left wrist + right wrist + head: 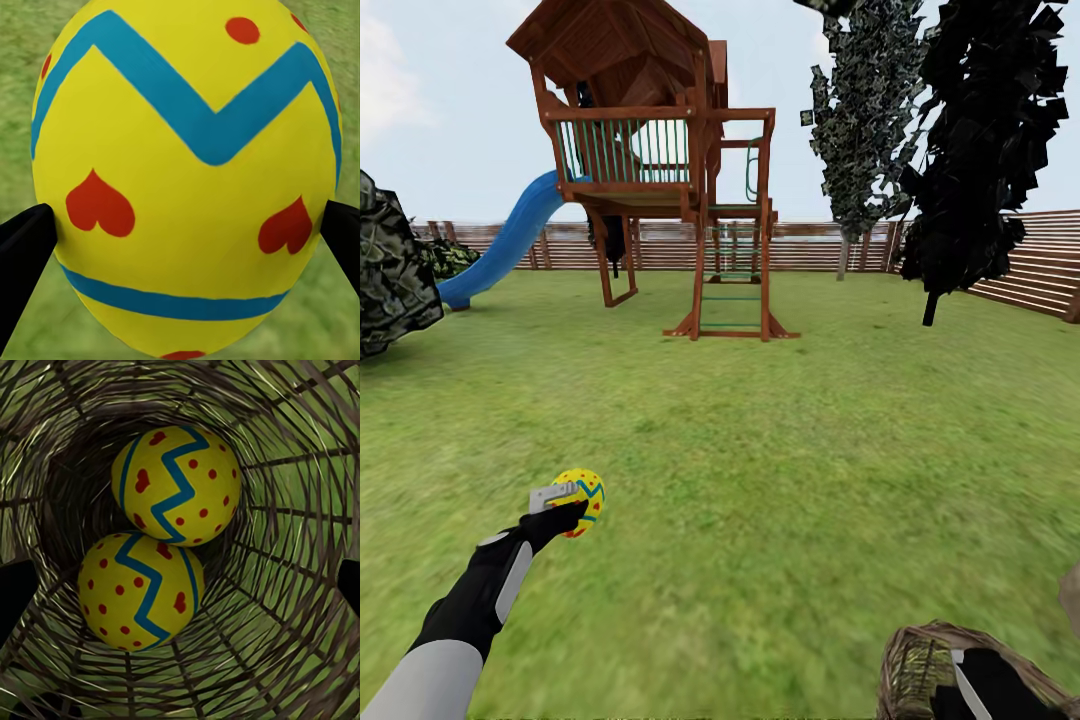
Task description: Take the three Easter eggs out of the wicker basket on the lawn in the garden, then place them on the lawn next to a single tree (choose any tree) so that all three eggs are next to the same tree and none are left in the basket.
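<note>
Three Easter eggs can be counted. One egg [580, 500], yellow with blue zigzag bands and red marks, is clamped in the left tool [572, 508], held up in the air above the lawn [760, 480]; in the left wrist view this egg [187, 180] sits between the two black fingertips [22, 247], one pressing on each side, with blurred grass behind it. The other two eggs lie inside the wicker basket [920, 660], which is held up above the grass at the near right of the head view. In the right wrist view one egg [177, 484] rests deeper in the basket and the second egg [141, 591] lies against it, the two touching, both on the woven bottom of the basket [300, 607], with green showing through the open weave. The right tool [180, 585] reaches into the basket mouth; its two dark fingers [13, 592] stand wide apart at opposite sides of that view, touching neither egg.

Further off across the grass stands one wooden playset [660, 170] with one blue slide [510, 240]. A brown slat fence [1020, 260] closes the far edge of the garden. To the right of the playset are two trees: one narrow dark-green tree [865, 120] and one all-black tree [980, 140]. One dark leafy bush [390, 270] sits at the left edge of the lawn
</note>
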Motion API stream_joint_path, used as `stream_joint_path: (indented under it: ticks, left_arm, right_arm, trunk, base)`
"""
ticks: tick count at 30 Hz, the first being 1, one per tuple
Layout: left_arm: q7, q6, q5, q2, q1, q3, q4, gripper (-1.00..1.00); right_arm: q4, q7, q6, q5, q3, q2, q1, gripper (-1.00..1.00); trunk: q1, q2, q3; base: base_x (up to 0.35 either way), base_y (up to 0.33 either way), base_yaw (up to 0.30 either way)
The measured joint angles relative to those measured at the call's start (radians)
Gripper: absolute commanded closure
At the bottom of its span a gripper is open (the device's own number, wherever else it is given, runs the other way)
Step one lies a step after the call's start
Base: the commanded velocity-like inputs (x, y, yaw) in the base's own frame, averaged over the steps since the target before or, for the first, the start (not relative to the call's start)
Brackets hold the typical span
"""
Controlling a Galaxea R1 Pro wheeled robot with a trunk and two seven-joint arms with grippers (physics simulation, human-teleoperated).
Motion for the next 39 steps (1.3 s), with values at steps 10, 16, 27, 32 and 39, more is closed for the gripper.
stream_joint_path:
  ticks: [10,16,27,32,39]
  left_arm:
    - [0.0,0.0,0.0,0.0,0.0,0.0,0.0,1.0]
    - [0.0,-0.001,0.0,0.0,0.0,0.0,0.0,1.0]
    - [-0.001,-0.002,0.0,0.0,0.0,0.0,0.0,1.0]
    - [-0.002,-0.002,0.0,0.0,0.0,0.0,0.0,1.0]
    - [-0.002,-0.002,0.0,0.0,0.0,0.0,0.0,1.0]
  right_arm:
    - [0.0,0.0,0.0,0.0,0.001,0.003,0.0,-1.0]
    - [0.0,0.0,0.0,0.001,0.002,0.005,0.0,-1.0]
    - [0.0,0.0,0.0,0.001,0.001,0.012,0.0,-1.0]
    - [0.0,0.0,0.0,0.001,0.001,0.012,0.0,-1.0]
    - [0.0,0.0,0.0,0.002,0.002,0.014,0.0,-1.0]
  trunk:
    - [0.038,-0.07,-0.031]
    - [0.061,-0.112,-0.05]
    - [0.104,-0.189,-0.085]
    - [0.123,-0.224,-0.1]
    - [0.14,-0.253,-0.124]
  base:
    - [0.0,0.0,0.0]
    - [0.0,0.0,0.0]
    - [0.0,0.0,0.0]
    - [0.0,0.0,0.0]
    - [0.0,0.0,0.0]
